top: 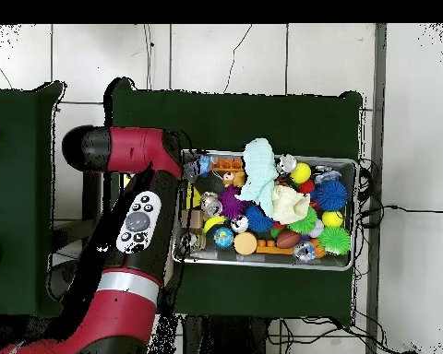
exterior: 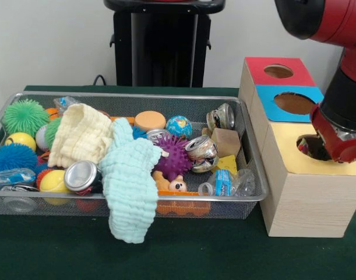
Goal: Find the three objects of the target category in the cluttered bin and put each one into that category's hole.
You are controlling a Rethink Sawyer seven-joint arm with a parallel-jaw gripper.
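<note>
Dark green worktop; white wall behind, black stand at back. Mesh bin crammed with balls, crushed cans, wooden block, yellow cloth; mint cloth draped over near rim. Wooden box just beside bin, three holes: red, blue, yellow. Red arm down over yellow hole, well apart from bin contents. Pincer at hole; opening cannot tell. Target category unclear.
</note>
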